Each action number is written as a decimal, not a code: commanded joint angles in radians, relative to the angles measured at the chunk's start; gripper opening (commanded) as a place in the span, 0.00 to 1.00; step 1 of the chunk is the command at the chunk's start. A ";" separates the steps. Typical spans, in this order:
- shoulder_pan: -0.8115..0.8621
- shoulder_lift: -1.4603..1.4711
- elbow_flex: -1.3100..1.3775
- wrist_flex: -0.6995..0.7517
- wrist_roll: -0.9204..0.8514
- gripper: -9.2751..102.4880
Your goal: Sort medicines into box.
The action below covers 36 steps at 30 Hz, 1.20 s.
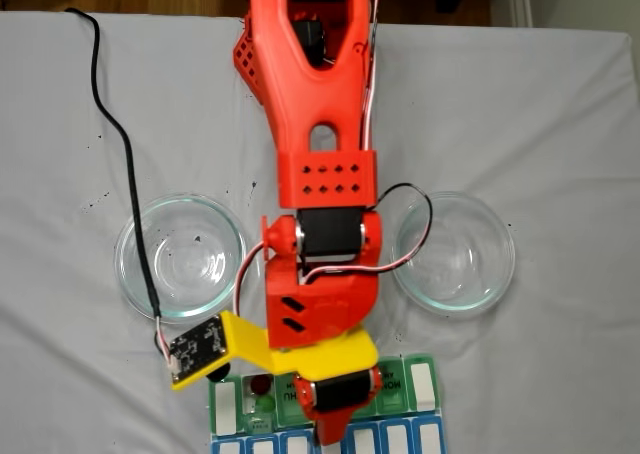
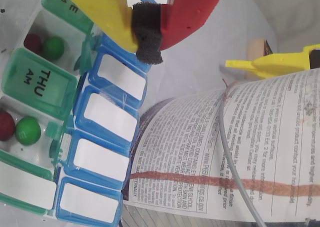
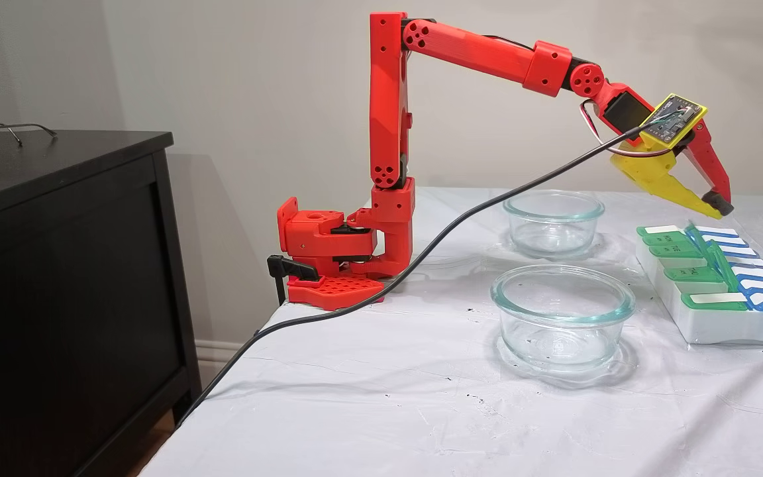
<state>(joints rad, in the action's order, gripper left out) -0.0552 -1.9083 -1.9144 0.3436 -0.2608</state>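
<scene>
Wrist view is showing the gripper [image 2: 146, 37] pressed together and empty above the box [image 2: 105, 152], red and green medicines [image 2: 28, 129] lying at nine o'clock; sorting is probably finishing, next calling for closing the open lids.

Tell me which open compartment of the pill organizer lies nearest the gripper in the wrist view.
The upper open compartment, above the green THU lid, holding one dark red pill and one green pill. The other open compartment lies below that lid, farther from the gripper.
</scene>
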 commanded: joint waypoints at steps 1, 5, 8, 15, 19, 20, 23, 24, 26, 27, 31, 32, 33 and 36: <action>-0.006 -0.095 0.089 -0.005 -0.020 0.08; -0.040 -0.075 0.064 0.035 -0.080 0.08; -0.052 -0.061 0.057 0.066 -0.100 0.08; -0.051 -0.055 0.041 0.061 -0.114 0.08; -0.054 -0.060 0.014 0.040 -0.118 0.08; -0.052 -0.058 0.015 0.040 -0.115 0.08; -0.052 -0.044 0.029 0.066 -0.110 0.08; -0.054 -0.038 0.035 0.078 -0.109 0.08; -0.057 -0.028 0.046 0.094 -0.107 0.08; -0.057 -0.025 0.049 0.095 -0.107 0.08; -0.052 -0.005 0.063 0.103 -0.094 0.08; -0.049 0.002 0.067 0.107 -0.084 0.08; -0.044 0.012 0.078 0.118 -0.077 0.08; -0.034 0.052 0.115 0.173 -0.072 0.08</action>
<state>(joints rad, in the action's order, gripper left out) -0.0936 -1.8530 -1.9129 0.4801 -0.3390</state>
